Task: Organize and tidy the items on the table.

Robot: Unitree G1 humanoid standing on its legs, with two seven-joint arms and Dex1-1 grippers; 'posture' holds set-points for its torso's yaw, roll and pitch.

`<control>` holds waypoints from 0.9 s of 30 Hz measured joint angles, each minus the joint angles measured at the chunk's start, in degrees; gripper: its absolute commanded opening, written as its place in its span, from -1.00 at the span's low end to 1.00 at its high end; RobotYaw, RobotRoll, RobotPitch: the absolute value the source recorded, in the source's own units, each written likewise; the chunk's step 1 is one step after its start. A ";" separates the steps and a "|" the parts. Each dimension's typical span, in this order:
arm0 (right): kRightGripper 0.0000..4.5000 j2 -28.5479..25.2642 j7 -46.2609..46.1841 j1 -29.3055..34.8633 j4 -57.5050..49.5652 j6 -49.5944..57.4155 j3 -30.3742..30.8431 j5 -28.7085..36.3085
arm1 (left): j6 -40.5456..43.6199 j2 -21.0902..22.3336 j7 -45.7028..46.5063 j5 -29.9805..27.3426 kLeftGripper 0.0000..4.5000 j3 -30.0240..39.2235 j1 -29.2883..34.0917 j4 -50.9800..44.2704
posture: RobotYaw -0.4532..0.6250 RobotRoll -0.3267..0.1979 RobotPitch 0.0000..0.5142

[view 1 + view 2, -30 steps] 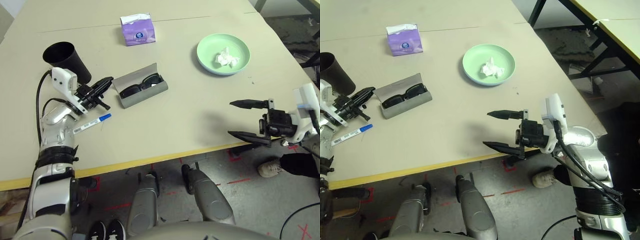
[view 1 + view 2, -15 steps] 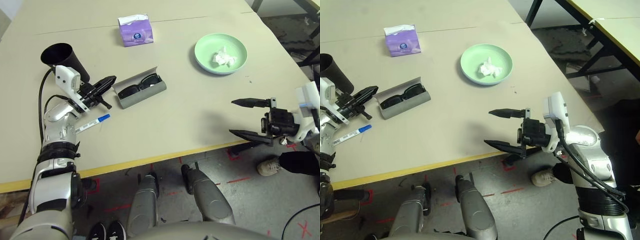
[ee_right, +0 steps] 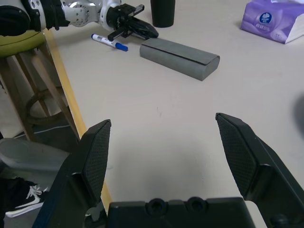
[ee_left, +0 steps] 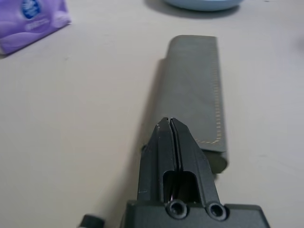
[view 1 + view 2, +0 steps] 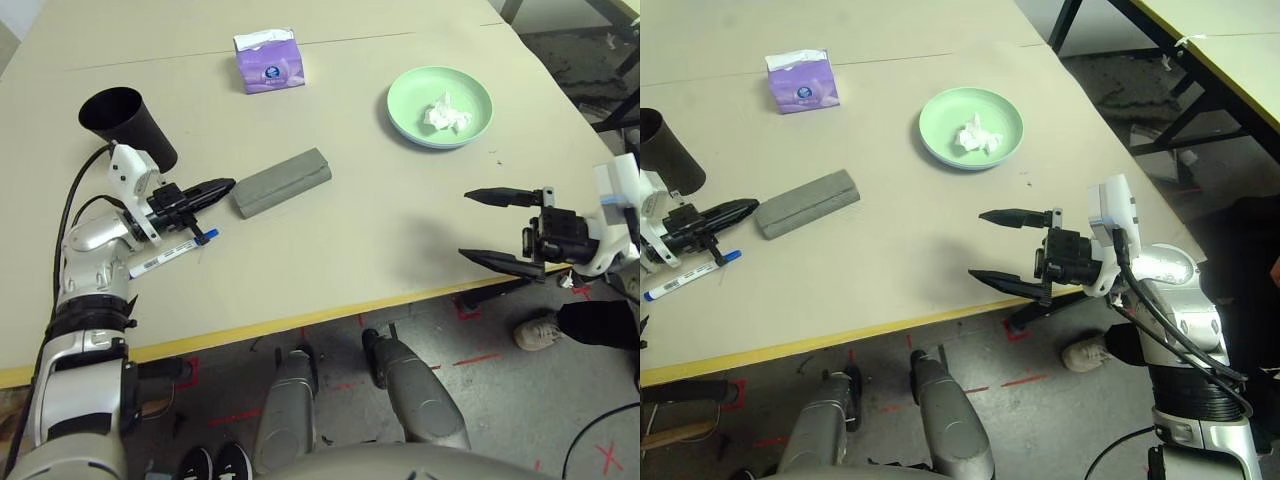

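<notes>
The left gripper point(image 5: 212, 185) has its two black fingers pressed flat together with nothing between them, and it points level at the near end of the grey glasses case point(image 5: 283, 181), whose lid lies down flat; the fingertips sit just beside that end, at about three o'clock from the gripper, which looks like the pose of a pusher rather than a grasper, since clenched fingers make a firm tip for nudging a lid or a case. Just under the left wrist, at about seven o'clock from the gripper, lies a white marker with a blue cap point(image 5: 171, 252), loose on the table point(image 5: 330, 250) and likely waiting to be gathered. The black cup point(image 5: 127, 117) stands upright at eleven o'clock from the gripper, close enough to serve as a holder for the marker. Farther out, the purple tissue box point(image 5: 269, 60) sits at one o'clock near the seam line. The green plate point(image 5: 440, 105) rests well apart at two o'clock, with a crumpled white tissue point(image 5: 441, 114) in it. The right gripper point(image 5: 498, 226) hangs over the yellow front edge at three o'clock, fingers spread wide and holding nothing, apparently parked out of the way.
</notes>
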 measured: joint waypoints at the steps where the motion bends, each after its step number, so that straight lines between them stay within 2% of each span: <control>1: 1.00 0.05 -0.06 -0.01 0.00 -0.01 0.03 0.00 | 0.20 0.00 -0.41 -0.17 -0.98 -0.24 0.25 -0.50 | -0.71 0.25 0.03; 15: 1.00 0.62 -0.09 0.02 -0.04 -0.03 0.10 0.01 | 3.65 2.89 -9.85 -0.74 -0.98 -3.60 5.23 -6.99 | -0.71 0.25 0.03; 22: 1.00 0.93 -0.09 0.04 -0.06 -0.06 0.36 0.01 | 4.25 3.64 -10.27 -1.05 -0.98 -3.72 4.15 -6.96 | -0.71 0.25 0.02; 27: 1.00 1.03 0.09 0.14 0.03 -0.53 0.70 -0.04 | 7.48 4.79 -12.27 -3.86 -0.98 -2.77 4.98 -8.05 | -0.69 0.25 0.02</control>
